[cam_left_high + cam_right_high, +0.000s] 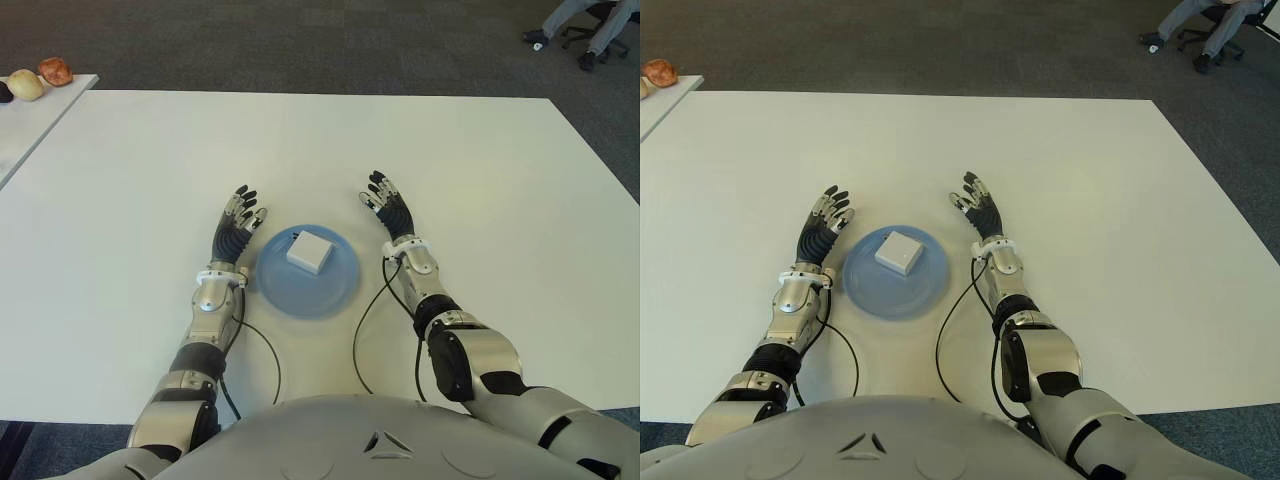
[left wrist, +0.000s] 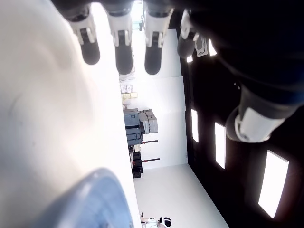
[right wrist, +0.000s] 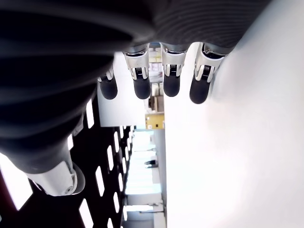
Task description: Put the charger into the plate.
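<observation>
A white square charger (image 1: 310, 251) lies in the round blue plate (image 1: 332, 290) on the white table (image 1: 480, 180), a little behind the plate's centre. My left hand (image 1: 238, 222) shows just left of the plate, fingers stretched out and holding nothing. On the plate's right side my right hand (image 1: 387, 206) is open too, fingers extended and empty. In the left wrist view the fingertips (image 2: 122, 59) are spread over the table with the plate's rim (image 2: 90, 199) nearby. The right wrist view shows straight fingertips (image 3: 171, 85) and nothing grasped.
Black cables (image 1: 365, 320) run from both wrists back toward my body across the table's near part. A second table at far left carries round food items (image 1: 40, 76). A seated person's legs and an office chair (image 1: 590, 25) are at far right on the carpet.
</observation>
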Robot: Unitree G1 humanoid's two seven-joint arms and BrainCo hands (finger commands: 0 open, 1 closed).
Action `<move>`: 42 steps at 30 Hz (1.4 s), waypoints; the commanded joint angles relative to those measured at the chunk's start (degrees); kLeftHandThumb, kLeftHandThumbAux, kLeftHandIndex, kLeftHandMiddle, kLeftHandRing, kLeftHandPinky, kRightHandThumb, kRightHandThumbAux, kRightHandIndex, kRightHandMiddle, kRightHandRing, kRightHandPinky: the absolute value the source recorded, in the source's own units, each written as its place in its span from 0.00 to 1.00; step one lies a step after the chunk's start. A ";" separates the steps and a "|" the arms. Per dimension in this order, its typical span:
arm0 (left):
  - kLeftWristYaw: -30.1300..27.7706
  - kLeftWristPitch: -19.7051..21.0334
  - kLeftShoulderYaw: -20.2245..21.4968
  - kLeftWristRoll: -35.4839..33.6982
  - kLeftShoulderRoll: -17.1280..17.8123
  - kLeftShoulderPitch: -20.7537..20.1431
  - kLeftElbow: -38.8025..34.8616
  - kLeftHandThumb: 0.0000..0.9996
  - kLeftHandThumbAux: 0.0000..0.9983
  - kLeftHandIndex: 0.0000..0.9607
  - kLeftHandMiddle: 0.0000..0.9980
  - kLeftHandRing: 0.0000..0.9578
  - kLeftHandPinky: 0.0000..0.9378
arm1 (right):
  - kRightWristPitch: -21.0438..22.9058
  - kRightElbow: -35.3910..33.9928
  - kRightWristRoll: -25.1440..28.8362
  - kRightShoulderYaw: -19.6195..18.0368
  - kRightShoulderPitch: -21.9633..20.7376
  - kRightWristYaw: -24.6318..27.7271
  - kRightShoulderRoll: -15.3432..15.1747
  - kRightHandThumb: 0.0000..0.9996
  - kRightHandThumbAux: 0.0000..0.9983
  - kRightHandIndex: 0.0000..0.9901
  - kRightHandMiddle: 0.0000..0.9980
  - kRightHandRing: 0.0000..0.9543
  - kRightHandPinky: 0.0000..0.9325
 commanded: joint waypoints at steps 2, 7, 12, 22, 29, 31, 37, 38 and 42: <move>-0.23 4.69 0.35 -0.32 -0.39 3.52 4.47 0.00 0.53 0.05 0.16 0.16 0.15 | 5.43 2.93 -1.72 1.45 3.38 0.22 -0.14 0.00 0.68 0.04 0.05 0.00 0.00; -0.06 4.48 0.62 -0.35 -0.35 3.29 4.68 0.00 0.53 0.06 0.16 0.16 0.16 | 5.31 3.03 -1.77 1.85 3.36 0.62 -0.26 0.00 0.69 0.04 0.05 0.00 0.01; 0.09 4.82 0.84 -0.31 -0.14 3.10 4.78 0.00 0.53 0.07 0.16 0.16 0.16 | 5.41 3.00 -1.42 2.04 3.41 1.93 -0.30 0.00 0.69 0.04 0.04 0.00 0.01; -0.46 7.69 1.69 -1.42 -0.12 2.82 4.29 0.00 0.54 0.07 0.15 0.15 0.16 | 7.00 2.82 -1.01 2.14 3.10 3.16 -0.18 0.00 0.69 0.04 0.03 0.00 0.01; 0.18 9.80 2.23 -1.65 -0.28 2.79 3.60 0.00 0.57 0.06 0.13 0.13 0.14 | 6.93 2.47 -0.56 1.98 3.38 3.77 0.12 0.00 0.68 0.05 0.05 0.02 0.04; 0.40 10.05 2.32 -1.61 -0.32 2.73 3.54 0.00 0.58 0.05 0.13 0.13 0.14 | 6.92 2.41 -0.57 1.98 3.45 3.58 0.18 0.00 0.68 0.05 0.06 0.03 0.05; 0.86 10.71 2.87 -1.89 -0.44 2.15 4.04 0.00 0.59 0.05 0.13 0.13 0.14 | 7.09 2.23 -0.58 2.04 3.53 3.39 0.49 0.00 0.67 0.06 0.07 0.04 0.05; 0.92 10.86 3.00 -1.99 -0.47 2.02 4.18 0.00 0.59 0.05 0.13 0.13 0.15 | 7.14 2.15 -0.58 2.06 3.55 3.39 0.53 0.00 0.67 0.05 0.07 0.04 0.05; 1.07 11.32 3.54 -2.40 -0.59 1.51 4.84 0.00 0.62 0.05 0.14 0.15 0.16 | 7.52 1.83 -0.64 2.15 3.56 3.30 0.58 0.00 0.67 0.06 0.08 0.05 0.07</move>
